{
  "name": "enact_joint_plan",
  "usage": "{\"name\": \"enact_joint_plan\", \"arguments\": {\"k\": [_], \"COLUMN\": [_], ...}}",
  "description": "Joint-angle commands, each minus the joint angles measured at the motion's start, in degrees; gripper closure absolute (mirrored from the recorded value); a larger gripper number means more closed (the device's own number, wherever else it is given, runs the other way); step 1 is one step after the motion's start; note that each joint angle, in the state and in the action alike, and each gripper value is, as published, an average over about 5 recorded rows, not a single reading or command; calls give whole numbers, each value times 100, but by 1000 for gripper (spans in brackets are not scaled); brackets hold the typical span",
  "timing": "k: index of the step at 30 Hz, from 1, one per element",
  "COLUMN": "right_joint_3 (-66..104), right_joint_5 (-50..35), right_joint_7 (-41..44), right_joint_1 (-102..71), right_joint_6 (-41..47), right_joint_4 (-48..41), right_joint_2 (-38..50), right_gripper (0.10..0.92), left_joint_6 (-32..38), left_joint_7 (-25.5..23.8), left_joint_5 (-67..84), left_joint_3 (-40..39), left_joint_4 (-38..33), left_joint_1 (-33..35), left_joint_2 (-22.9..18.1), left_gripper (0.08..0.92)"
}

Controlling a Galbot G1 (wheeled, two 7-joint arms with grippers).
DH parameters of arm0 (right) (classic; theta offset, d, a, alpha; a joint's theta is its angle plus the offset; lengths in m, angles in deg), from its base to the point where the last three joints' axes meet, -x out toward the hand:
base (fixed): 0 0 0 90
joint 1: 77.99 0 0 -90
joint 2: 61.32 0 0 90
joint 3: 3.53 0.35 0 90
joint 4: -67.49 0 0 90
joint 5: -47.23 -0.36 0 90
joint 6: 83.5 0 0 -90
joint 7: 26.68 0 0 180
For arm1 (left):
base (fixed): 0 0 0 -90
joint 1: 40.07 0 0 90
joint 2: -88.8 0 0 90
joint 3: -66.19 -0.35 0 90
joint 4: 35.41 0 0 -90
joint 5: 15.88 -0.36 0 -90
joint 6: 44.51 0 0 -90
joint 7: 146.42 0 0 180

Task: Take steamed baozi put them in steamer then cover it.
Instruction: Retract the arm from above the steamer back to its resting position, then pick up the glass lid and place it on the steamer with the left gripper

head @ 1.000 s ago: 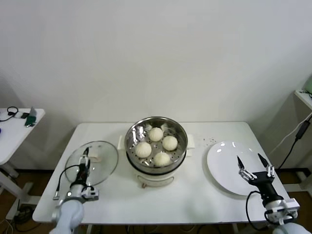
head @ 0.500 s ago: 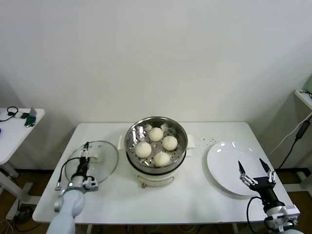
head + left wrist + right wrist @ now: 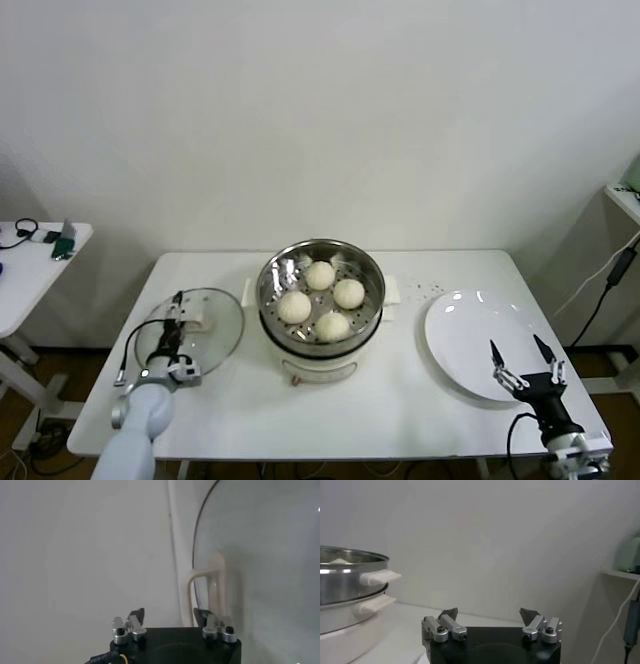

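Observation:
The steamer (image 3: 372, 270) stands mid-table on its white pot base and holds several cream-white baozi (image 3: 319, 275). Its clear glass lid (image 3: 215, 335) lies flat on the table to the left, cream handle (image 3: 195, 322) up. My left gripper (image 3: 176, 310) reaches low over the lid. In the left wrist view its fingers stand apart, and the handle (image 3: 207, 587) rises just ahead of one finger (image 3: 200, 615); the left gripper (image 3: 169, 614) holds nothing. My right gripper (image 3: 516, 350) hangs open and empty at the front right, by the white plate (image 3: 465, 330).
The steamer (image 3: 345, 580) shows with its side handles in the right wrist view, well away from the right gripper (image 3: 489, 612). A small side table (image 3: 30, 260) with cables stands off to the left. A shelf and a cable are at the far right.
My left gripper has moved forward over the lid up to its handle. My right gripper has sunk a little, staying by the plate.

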Motion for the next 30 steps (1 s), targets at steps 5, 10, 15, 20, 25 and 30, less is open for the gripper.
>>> {"name": "enact_joint_plan", "arguments": {"k": [5, 10, 15, 20, 25, 30], "right_joint_3": [52, 67, 87, 115, 142, 158], "right_joint_5": [106, 156, 181, 182, 172, 161], "right_joint_7": [18, 24, 28, 29, 29, 27], "right_joint_1": [45, 75, 105, 133, 167, 229], "right_joint_6": [-52, -83, -106, -127, -147, -163], "right_joint_4": [-99, -157, -206, -274, -363, -462], "right_joint_2": [-60, -91, -106, -90, -57, -11], "right_gripper": [203, 203, 203, 203, 203, 203], "left_joint_6": [91, 84, 73, -38, -286, -646], "left_joint_7": [-91, -86, -65, -54, -37, 18], "left_joint_5": [304, 395, 488, 739, 1030, 1282], "left_joint_3": [-17, -29, -27, -14, 50, 183], "left_joint_4": [21, -31, -159, -611, -1472, -2355], "left_joint_1": [23, 49, 108, 332, 724, 1193], "left_joint_2": [-1, -1, 26, 128, 344, 549], "left_gripper": [537, 675, 815, 848, 848, 848]}}
